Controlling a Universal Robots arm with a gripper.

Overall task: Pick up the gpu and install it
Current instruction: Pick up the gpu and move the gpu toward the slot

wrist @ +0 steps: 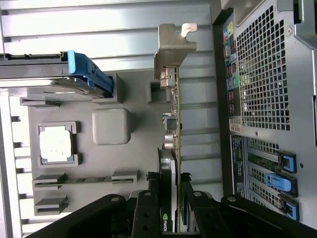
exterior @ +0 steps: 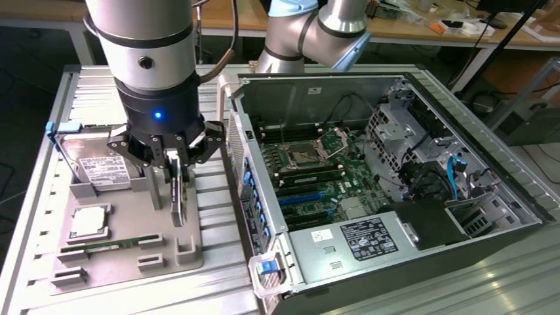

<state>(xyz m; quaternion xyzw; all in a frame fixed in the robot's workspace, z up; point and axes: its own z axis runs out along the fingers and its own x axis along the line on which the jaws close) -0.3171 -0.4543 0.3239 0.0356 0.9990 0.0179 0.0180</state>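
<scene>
Gpu [wrist: 169, 171] on edge, long axis alongside case [wrist: 262, 74]

The silver-and-black cylindrical robot arm [exterior: 144, 39] is hanging straight down, a blue light glowing on its black wrist. Its black multi-link gripper [exterior: 169, 187] is pointing downward, dark fingers [wrist: 146, 213] pressing from both sides on the thin upright gpu card [wrist: 167, 168].
</scene>
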